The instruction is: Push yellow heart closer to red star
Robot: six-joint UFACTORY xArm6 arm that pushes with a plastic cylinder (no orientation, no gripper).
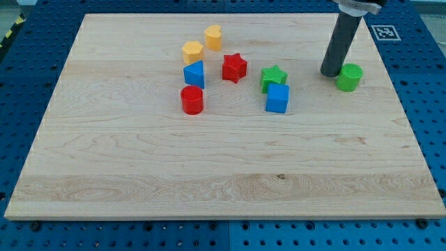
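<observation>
Toward the view's upper right, my tip point(330, 74) rests on the pale wooden board point(209, 174), just left of the green cylinder point(349, 77) — whether they touch I cannot tell. It is a plain dark rod, with no claw to spread or press together. Every other block lies to the view's left of my tip. Nearest are the green star point(273, 77) and the blue cube point(277, 98), which sits just below the star. Farther left is the red star point(234, 67), then the blue block point(194, 74) with the red cylinder point(191, 100) below it. The yellow heart point(213, 37) lies up and left of the red star, near it but apart, well away from my tip; the orange block point(193, 51) sits just beside the blue block's top. Around the board runs a blue perforated table point(14, 90) — a black-and-white marker tag point(385, 32) lies on it to the right of my rod.
</observation>
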